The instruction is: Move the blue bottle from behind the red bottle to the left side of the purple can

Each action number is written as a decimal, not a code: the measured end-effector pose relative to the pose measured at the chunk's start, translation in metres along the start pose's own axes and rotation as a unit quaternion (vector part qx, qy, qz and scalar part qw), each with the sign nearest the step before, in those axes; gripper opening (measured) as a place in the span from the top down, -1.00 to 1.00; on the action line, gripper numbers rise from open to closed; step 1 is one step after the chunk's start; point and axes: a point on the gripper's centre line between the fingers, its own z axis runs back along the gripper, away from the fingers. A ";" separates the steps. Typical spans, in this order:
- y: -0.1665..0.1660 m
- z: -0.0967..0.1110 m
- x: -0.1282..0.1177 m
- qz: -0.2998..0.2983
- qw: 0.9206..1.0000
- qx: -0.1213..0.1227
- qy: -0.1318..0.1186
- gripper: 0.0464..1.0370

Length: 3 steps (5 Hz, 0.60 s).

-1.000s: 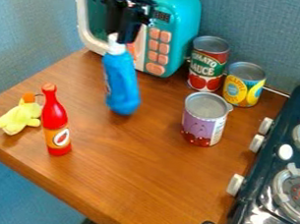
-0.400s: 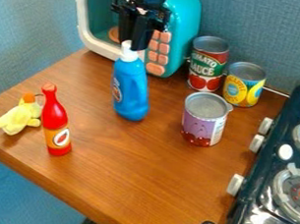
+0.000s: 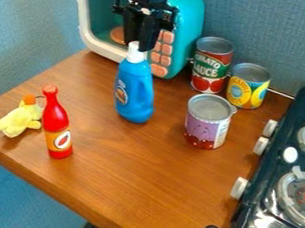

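The arm comes in from the top edge, in front of the toy microwave (image 3: 195, 19), and its black hand (image 3: 140, 45) hangs nearly vertical, fingertips downward. The fingers are clamped on the white cap of the blue squeeze bottle (image 3: 136, 92), which stands nearly upright in front of the microwave; whether its base touches the wooden counter (image 3: 129, 184) is hard to tell. Just right of the microwave are the tomato can (image 3: 212, 66) and, farther right, the yellow-and-blue can (image 3: 248, 88). The purple can (image 3: 207, 123) is forward and right of the microwave, the toy stove (image 3: 271, 166) well to its right. Well forward and left of it are the red sauce bottle (image 3: 56, 125) and the yellow plush toy (image 3: 19, 118).
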 end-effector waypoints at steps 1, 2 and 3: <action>0.000 -0.013 0.001 0.027 1.000 -0.002 0.012 -0.41; 0.001 -0.020 -0.003 0.040 0.999 -0.007 0.014 -0.90; 0.007 -0.013 -0.011 0.045 0.999 -0.009 0.003 -0.94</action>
